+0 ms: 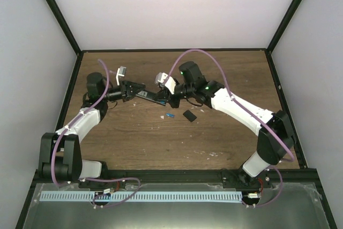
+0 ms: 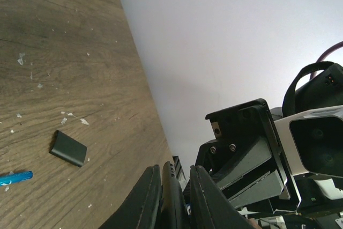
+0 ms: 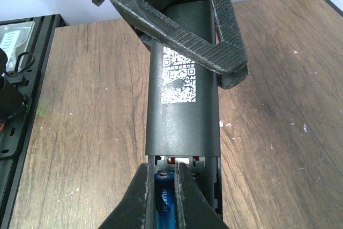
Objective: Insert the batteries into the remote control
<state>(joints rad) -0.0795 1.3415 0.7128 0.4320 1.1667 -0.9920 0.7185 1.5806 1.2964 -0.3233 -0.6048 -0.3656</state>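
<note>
remote control point(image 3: 182, 105) is clamped by the left gripper point(image 2: 172, 186). right gripper point(image 3: 163, 172) is drawn almost closed over a blue battery point(image 3: 163, 203) lying in the bay; whether it is pinched cannot be told. second battery point(image 1: 170, 115) is spotted on the table point(image 1: 134, 143) at 4 o'clock of the remote, battery cover point(image 1: 189, 115) at its 3 o'clock.

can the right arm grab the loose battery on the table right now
Probably not yet: the right gripper is shut on the other battery at the bay of the remote. It would need to let go first. Otherwise the way looks free: the loose battery lies in the open, apart from the cover.
</note>
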